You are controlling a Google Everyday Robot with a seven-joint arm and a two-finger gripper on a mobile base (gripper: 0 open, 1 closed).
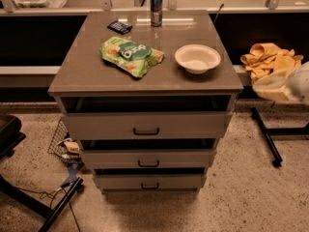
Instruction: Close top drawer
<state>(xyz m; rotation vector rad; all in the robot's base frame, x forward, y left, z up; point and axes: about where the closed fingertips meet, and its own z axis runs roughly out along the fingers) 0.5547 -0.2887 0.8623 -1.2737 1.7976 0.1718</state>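
Observation:
The top drawer is the widest grey-brown front of three, with a small dark handle at its centre. It stands pulled out a little from the cabinet, with a dark gap above it under the counter. My gripper is at the right edge of the view, off to the right of the cabinet and apart from the drawer. It points left with pale cream fingers.
On the cabinet top lie a green snack bag, a white bowl, a can and a small dark packet. A yellow cloth lies at the right. Two lower drawers stand slightly open. A chair base is at the left.

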